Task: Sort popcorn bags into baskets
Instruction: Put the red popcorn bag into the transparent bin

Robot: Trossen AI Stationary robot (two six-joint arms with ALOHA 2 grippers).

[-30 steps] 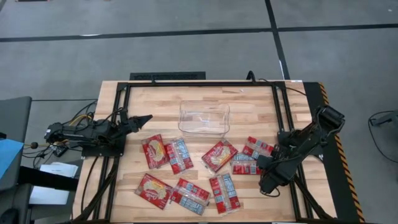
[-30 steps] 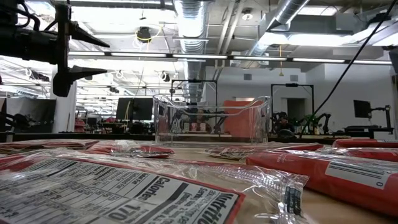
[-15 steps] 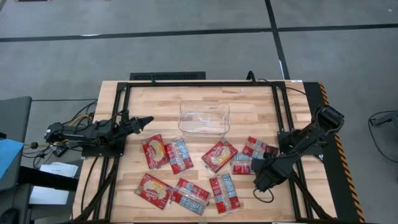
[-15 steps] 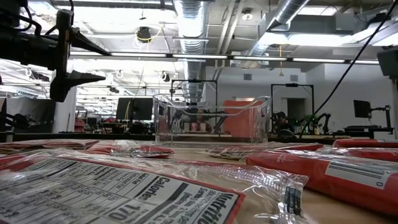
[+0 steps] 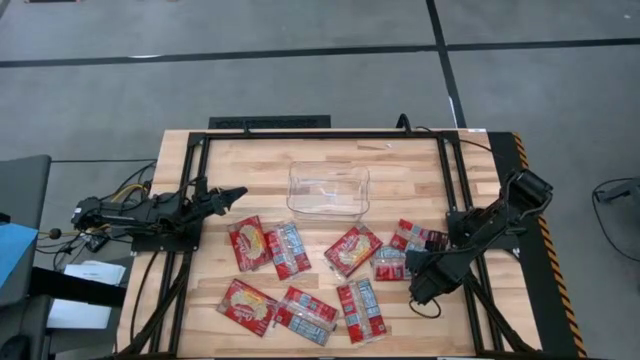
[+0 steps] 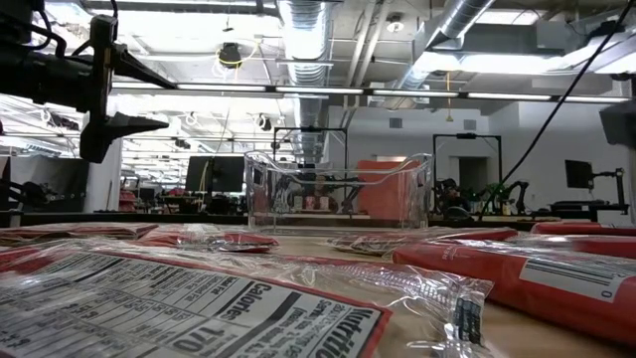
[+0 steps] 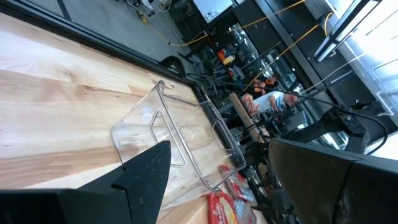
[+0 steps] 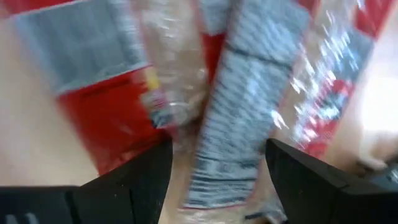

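Observation:
Several red and silvery popcorn bags lie flat on the wooden table (image 5: pixel 400 170). They include a bag in the middle (image 5: pixel 353 249), a bag on the right (image 5: pixel 393 264) and a bag near the front (image 5: pixel 361 310). The clear basket (image 5: pixel 328 190) stands empty behind them and also shows in the low view (image 6: pixel 338 189) and the left wrist view (image 7: pixel 180 134). My right gripper (image 5: pixel 418 275) is open, low over the right-hand bags, which fill the right wrist view (image 8: pixel 249 93). My left gripper (image 5: pixel 235 190) is open and empty, raised left of the basket; it also shows in the low view (image 6: pixel 139 94).
A black metal frame (image 5: pixel 195 160) borders the table on both sides. Cables trail from the left arm's base (image 5: pixel 110 215). Bags in the foreground (image 6: pixel 199 298) take up the front of the low view. The room behind holds desks and monitors.
My right gripper has moved in a little toward the right-hand bags. My left gripper has shifted slightly and holds its place.

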